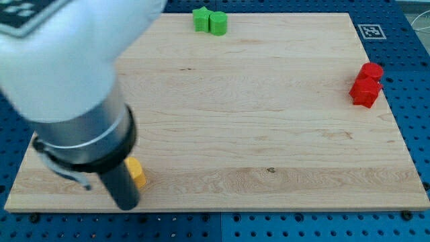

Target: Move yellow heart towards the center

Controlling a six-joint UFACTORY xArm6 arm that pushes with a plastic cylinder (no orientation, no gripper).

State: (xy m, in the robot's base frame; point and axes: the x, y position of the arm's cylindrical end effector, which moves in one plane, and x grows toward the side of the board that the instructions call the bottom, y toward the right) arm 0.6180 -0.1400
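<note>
- Arm (64, 74): large, white and blurred, filling the view's upper left; lower down it has a grey collar and a black cylindrical section.
- Rod (121, 185): dark, straight, running down from the black section toward the view's bottom left.
- My tip (127, 206): the rod's lower end, at the surface's bottom edge in the view's lower left, just left of and slightly below the yellow block, right beside it; whether the two touch cannot be told.
- Claw: the arm carries none, only the rod, so there is nothing to be released or clenched.
- Yellow block (137, 173): the task's thing, in the view's lower left close to the surface's bottom edge, far from the centre. Part of it is hidden behind the rod, so its heart shape cannot be made out.
- Surface (255, 134): pale wooden board with visible grain, lying on a blue perforated base (410, 101).
- Green blocks: two, touching side by side at the view's top edge, a little left of the middle. The left one (201, 18) is irregular in outline; the right one (218, 23) is rounded.
- Marker tag (370, 31): black and white, on the base just past the surface's top right corner.
- Red blocks: two, touching, near the surface's right edge in its upper part. The upper one (371, 70) is rounded; the lower one (365, 92) is boxy.
</note>
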